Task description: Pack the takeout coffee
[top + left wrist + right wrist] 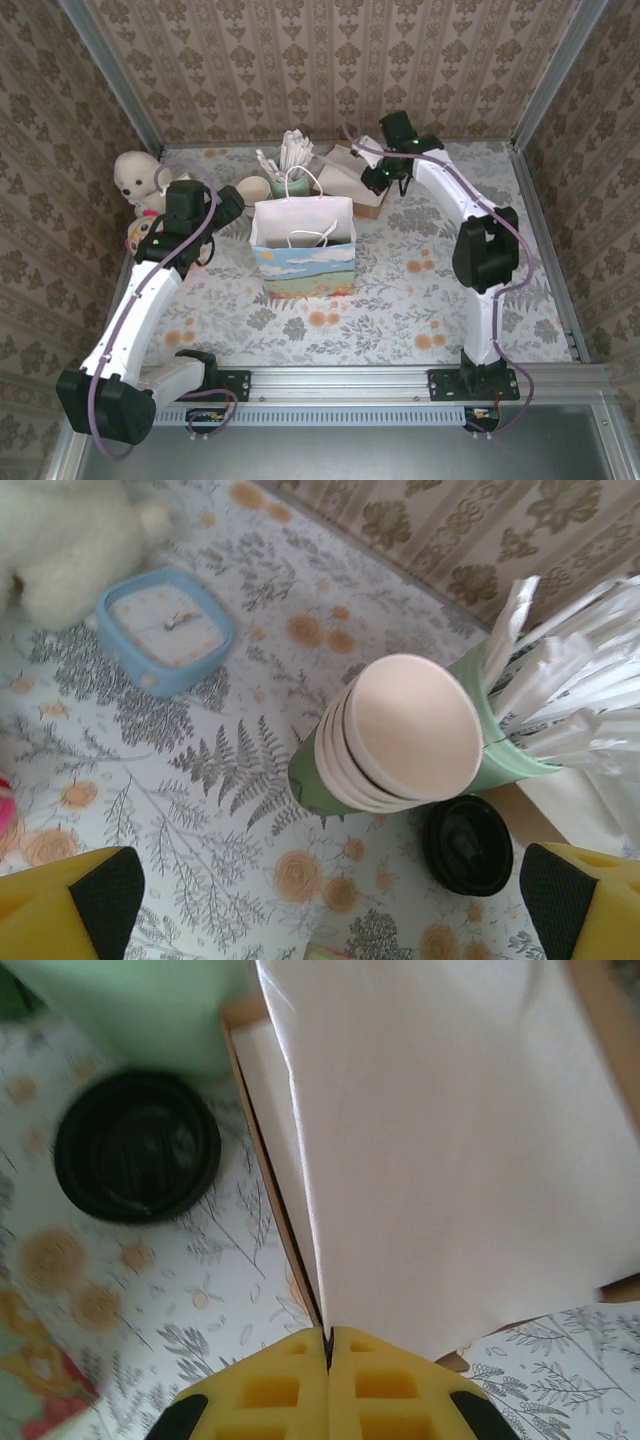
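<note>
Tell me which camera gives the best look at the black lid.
Right wrist: the black lid sits large, its whole round shape seen from above, though slightly blurred. Left wrist shows the lid smaller, its upper edge tucked behind the stack of cups.

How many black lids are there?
1. The black lid sits on the table, right by the stack of cups. The paper bag might hide more.
</note>
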### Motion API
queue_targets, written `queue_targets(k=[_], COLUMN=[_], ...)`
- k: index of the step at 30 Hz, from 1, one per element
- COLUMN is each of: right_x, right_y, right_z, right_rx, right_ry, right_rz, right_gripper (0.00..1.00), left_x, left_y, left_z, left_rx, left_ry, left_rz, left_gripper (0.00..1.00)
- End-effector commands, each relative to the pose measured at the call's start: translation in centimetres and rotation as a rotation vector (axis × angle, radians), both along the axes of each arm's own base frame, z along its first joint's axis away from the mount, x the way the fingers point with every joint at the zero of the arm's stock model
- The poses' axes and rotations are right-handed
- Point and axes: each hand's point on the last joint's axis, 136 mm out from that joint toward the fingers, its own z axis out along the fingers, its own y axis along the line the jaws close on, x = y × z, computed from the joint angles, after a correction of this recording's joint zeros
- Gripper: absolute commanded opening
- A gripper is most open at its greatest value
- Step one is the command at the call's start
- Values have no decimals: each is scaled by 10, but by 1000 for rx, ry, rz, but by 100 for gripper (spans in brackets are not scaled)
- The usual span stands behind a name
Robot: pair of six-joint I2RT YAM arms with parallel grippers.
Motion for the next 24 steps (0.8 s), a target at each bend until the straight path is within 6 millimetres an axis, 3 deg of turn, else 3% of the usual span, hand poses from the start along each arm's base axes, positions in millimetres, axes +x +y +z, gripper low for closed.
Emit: queue_targets(k=[1,8,15,18,24], right_x=[-4,-30,-70,-89,-118], right_y=[6,6,17,21,23], right_z=[50,111,175,203,238], right_rx=[159,339,578,665,738], right_ry=[-65,-118,-151,-171,-205], right_rz=[-62,-148,-127,-96,-79], right_gripper=[0,0,0,0,0], left_x=[1,-9,-23,-31,-66], left_y=[-1,-8,-48,-77,-165], left_z=[44,87,148,167,187], left_rx=[24,81,44,33,126], left_ry=[-149,-322,-635,-699,-781], left_rz=[-43,-136,-357,-513,-920], left_gripper=[100,100,100,100,100])
